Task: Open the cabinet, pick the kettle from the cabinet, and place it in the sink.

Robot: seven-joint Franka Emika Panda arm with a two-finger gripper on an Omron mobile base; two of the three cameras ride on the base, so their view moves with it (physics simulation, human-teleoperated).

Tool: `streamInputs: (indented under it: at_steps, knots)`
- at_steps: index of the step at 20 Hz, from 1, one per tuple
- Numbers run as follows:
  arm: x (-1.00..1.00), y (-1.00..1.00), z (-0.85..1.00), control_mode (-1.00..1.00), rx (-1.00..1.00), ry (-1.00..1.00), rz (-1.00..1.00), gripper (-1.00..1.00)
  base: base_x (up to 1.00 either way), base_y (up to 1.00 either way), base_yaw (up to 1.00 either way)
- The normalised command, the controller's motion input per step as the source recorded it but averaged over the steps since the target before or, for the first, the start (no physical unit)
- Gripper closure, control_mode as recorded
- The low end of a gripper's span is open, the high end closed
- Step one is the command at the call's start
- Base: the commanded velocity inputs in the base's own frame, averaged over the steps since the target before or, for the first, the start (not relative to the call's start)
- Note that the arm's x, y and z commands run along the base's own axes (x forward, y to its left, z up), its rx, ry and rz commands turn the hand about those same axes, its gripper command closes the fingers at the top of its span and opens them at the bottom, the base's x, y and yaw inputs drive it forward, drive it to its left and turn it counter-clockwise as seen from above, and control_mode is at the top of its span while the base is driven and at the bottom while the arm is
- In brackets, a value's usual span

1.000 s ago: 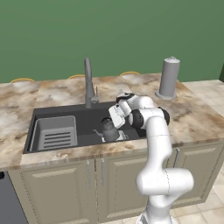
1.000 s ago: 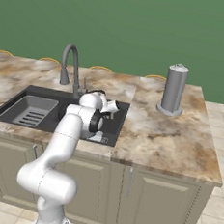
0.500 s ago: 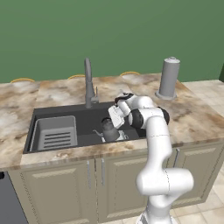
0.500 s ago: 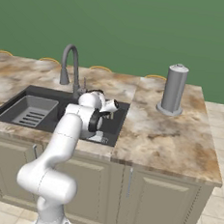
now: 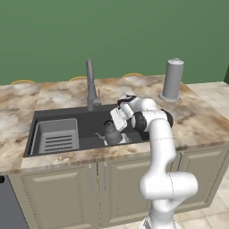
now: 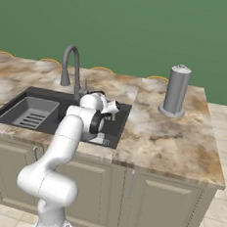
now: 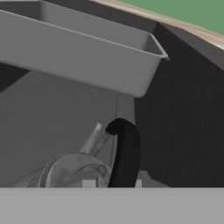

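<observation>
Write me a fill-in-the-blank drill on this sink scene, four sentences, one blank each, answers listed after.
1. The kettle is inside the ____.
2. The gripper is open around the kettle's black arched ____.
3. The grey dish rack fills the sink's ____ side in the left base view.
4. The tall grey canister stands on the ____.

Answers: sink; handle; left; counter

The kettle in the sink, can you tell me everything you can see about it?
The kettle is small, squat and dark grey, and looks like shiny metal. It has a black arched handle over its round lid and a curved spout poking out toward the grey rack. It sits upright, low in the dark sink, in front of the tall faucet. The gripper is right above it, open around the handle. Whether its bottom touches the sink floor can't be made out.
</observation>
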Motion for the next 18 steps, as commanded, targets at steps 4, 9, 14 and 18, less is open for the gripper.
streamInputs:
  at_steps: [4,9,14,18]
  knots:
    - [0.0,0.0,-0.47,-1.0,0.0,0.0,0.01,1.0,0.0,0.0,0.0]
    - [0.07,0.0,-0.52,-1.0,0.0,0.0,0.01,1.0,0.0,0.0,0.0]
    - [0.04,-0.01,-0.56,-1.0,0.0,0.0,0.05,1.0,0.0,0.0,0.0]
    - [0.0,-0.01,-0.52,-1.0,0.0,0.0,0.04,1.0,0.0,0.0,0.0]
